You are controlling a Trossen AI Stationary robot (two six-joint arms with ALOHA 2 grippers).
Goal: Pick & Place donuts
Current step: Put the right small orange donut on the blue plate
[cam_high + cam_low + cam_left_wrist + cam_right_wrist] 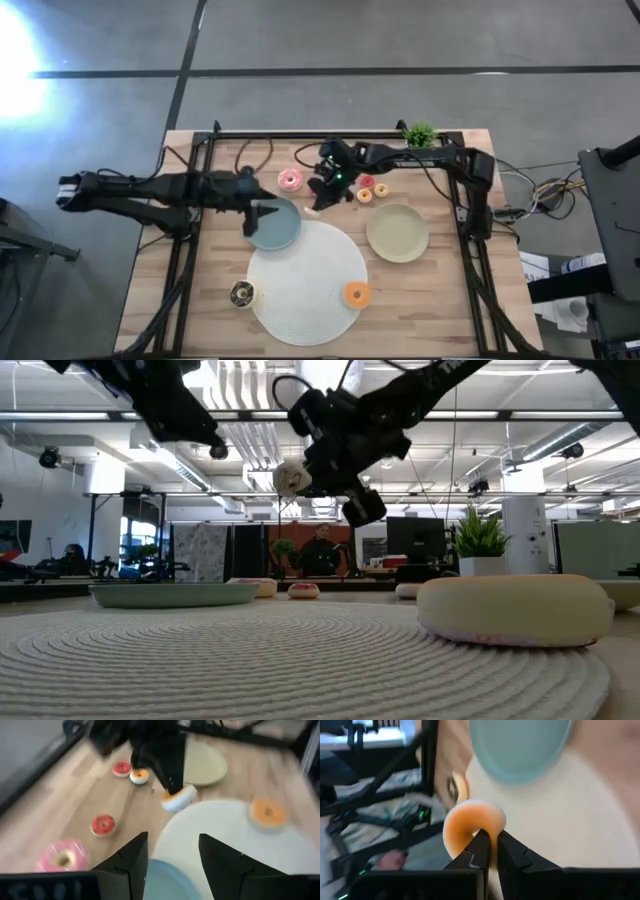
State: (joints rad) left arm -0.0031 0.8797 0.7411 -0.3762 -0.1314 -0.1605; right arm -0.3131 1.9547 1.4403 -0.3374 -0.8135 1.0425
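My left gripper (262,213) hangs over the teal plate (275,226), its near-left rim, fingers (131,860) partly open, nothing between them. Pink-frosted donut (290,180) lies just behind that plate. My right gripper (318,197) is lifted just right of the plate's far edge, pinched tight on a small orange-topped donut (470,827). Tiny donuts (372,189) lie further right; an orange donut (357,293) sits well right, nearer me.
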